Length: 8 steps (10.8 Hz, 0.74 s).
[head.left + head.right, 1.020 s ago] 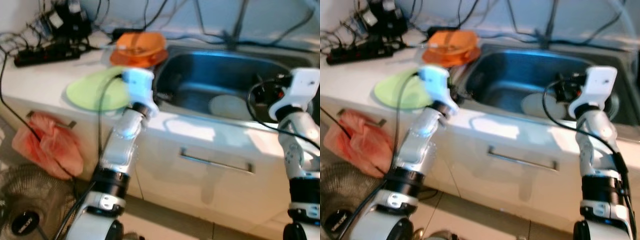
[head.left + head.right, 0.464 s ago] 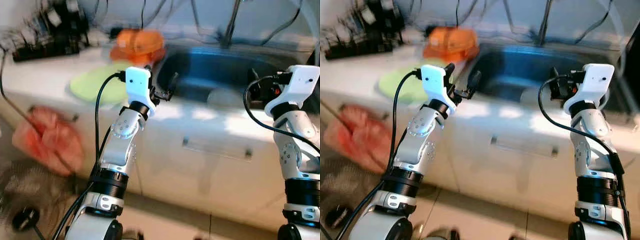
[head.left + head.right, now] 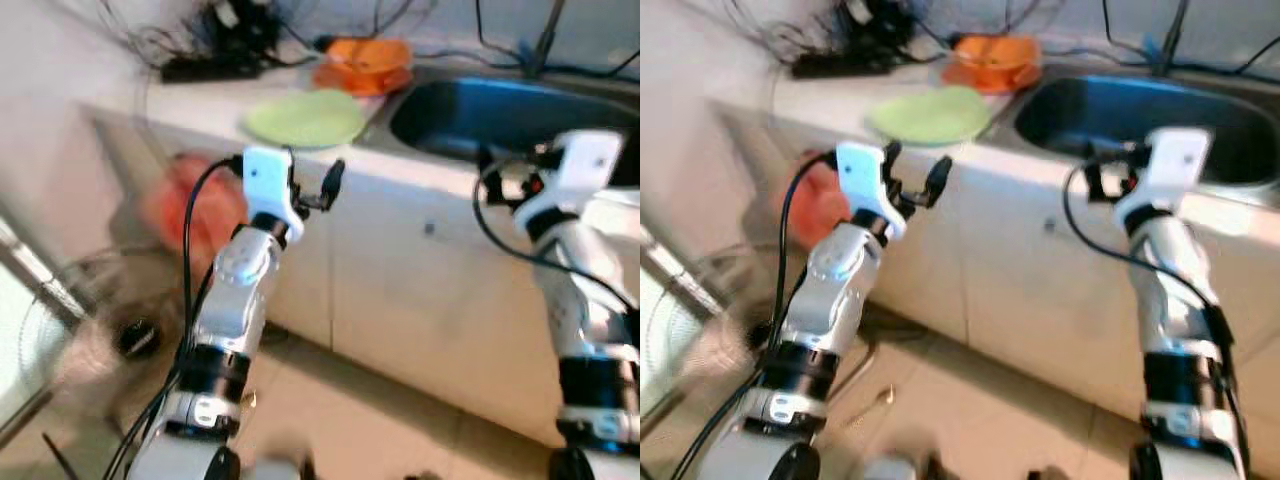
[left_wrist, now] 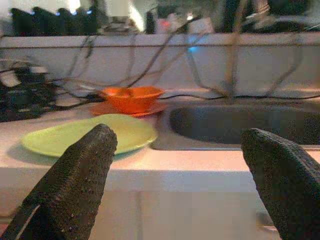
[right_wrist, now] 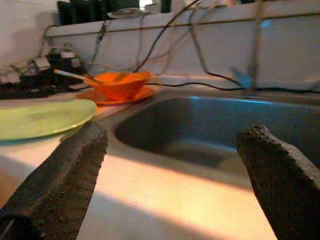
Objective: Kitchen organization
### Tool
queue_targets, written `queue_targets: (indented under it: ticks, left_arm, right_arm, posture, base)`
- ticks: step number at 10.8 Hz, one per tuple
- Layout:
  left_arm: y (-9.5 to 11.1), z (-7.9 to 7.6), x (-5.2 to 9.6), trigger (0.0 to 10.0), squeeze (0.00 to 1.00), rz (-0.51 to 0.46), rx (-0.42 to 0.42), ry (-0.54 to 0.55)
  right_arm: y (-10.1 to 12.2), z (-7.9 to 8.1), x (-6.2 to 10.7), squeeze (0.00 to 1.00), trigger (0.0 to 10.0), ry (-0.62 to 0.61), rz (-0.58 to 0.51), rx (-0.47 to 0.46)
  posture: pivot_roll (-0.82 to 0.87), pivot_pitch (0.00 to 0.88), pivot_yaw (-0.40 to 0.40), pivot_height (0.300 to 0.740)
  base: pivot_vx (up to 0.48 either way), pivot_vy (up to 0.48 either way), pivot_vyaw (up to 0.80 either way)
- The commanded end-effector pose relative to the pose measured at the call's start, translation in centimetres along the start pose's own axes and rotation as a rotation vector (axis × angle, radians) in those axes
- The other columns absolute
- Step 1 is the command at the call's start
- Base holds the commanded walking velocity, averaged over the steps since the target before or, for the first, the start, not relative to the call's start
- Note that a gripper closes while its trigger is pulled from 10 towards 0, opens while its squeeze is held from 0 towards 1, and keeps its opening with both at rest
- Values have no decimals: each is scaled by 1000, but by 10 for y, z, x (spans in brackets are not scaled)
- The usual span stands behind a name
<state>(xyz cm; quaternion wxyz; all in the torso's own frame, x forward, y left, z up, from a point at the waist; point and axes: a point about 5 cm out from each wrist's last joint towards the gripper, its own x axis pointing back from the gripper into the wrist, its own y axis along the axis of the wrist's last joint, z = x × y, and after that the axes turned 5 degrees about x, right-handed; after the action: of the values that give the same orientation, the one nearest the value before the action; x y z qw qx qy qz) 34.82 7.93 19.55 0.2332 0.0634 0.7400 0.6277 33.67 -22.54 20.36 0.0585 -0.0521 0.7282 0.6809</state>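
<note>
A light green plate (image 3: 305,117) lies flat on the white counter, to the left of the steel sink (image 3: 500,112). Behind it an orange bowl (image 3: 368,55) sits on an orange plate, with a utensil in it. My left gripper (image 3: 312,178) is open and empty, held in the air in front of the counter edge, below the green plate. My right gripper (image 3: 497,178) is open and empty too, level with the sink's front rim. The left wrist view looks between its fingers (image 4: 75,185) at the plate (image 4: 90,135), bowl (image 4: 131,97) and sink (image 4: 240,125).
A power strip with tangled black cables (image 3: 215,60) fills the counter's back left. A pink cloth (image 3: 185,205) hangs on the cabinet front. White cabinet doors (image 3: 420,280) stand below the sink. A fan (image 3: 60,340) is on the floor at left, blurred. Tiled floor (image 3: 380,430) lies before me.
The whole view has pulled back and swung, so the counter now sits farther off and higher. Both grippers have come away from the sink and stay open.
</note>
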Motion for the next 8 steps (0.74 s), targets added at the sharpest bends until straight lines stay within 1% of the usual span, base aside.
queue_targets:
  ticks: [1,2,3,5,6,8]
  left_arm:
    - [4,-1,-1,10000,0,-12,2,-18]
    - [5,-2,-1,10000,0,-12,7,-29]
    - [4,-3,-1,10000,0,-14,14,-32]
    - [2,-3,-1,10000,0,-6,21,-26]
    - [-2,-2,2,10000,0,6,24,-24]
    - [-4,-2,5,10000,0,4,31,-22]
  right_arm:
    - [4,-4,1,0,10000,-14,-17,3]
    - [3,-3,3,0,10000,-11,-14,1]
    - [2,-2,3,0,10000,-3,-15,-4]
    - [0,2,5,0,10000,14,-5,-8]
    - [-5,5,7,0,10000,24,10,-12]
    - [-7,6,8,0,10000,29,16,-12]
  posture:
    - [73,18,49,740]
    - [70,18,51,740]
    - [68,17,53,740]
    - [67,19,51,740]
    - [66,21,49,740]
    - [67,23,47,740]
  base:
    - [277,0,0]
    - [454,0,0]
    - [259,0,0]
    - [0,0,0]
    - [0,0,-800]
    - [0,0,-800]
